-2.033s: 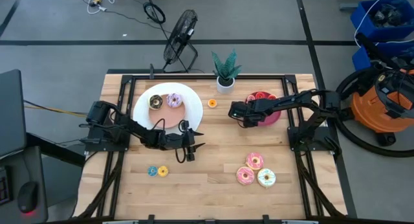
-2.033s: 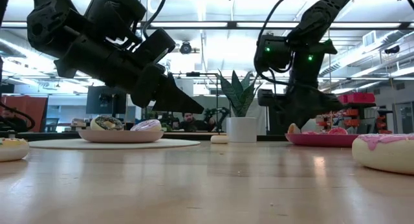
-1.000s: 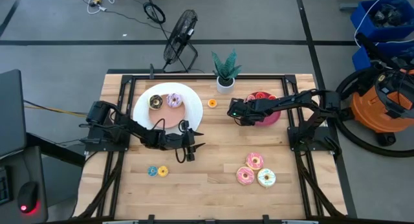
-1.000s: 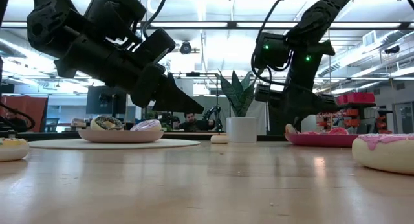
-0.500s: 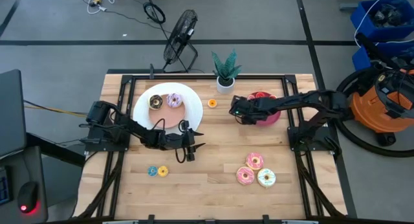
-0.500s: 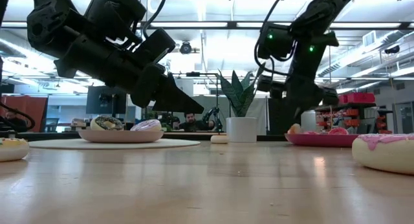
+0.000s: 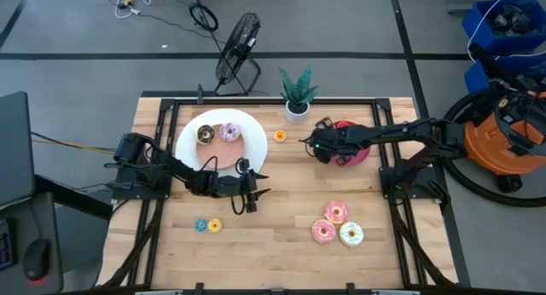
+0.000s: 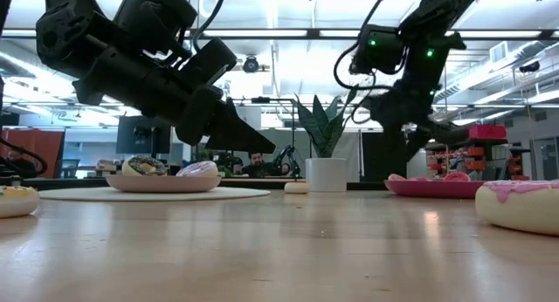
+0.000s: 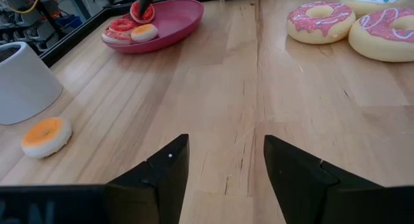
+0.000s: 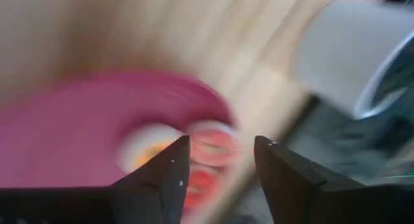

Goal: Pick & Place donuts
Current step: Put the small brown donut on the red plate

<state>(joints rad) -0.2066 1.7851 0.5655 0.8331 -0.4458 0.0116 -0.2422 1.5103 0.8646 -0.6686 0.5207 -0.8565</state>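
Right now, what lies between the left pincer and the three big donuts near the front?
Nothing: in the high view, bare wood runs from the left pincer to the three frosted donuts. The left wrist view shows the same empty tabletop.

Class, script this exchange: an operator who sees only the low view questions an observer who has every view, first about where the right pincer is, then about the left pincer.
Operator: Over which part of the table is the right pincer?
Observer: The right pincer hangs over the magenta dish, at the side of the dish nearer the table's middle.
Operator: Does the left pincer carry a donut?
Observer: No. The left pincer is open, with only bare wood between its fingers.
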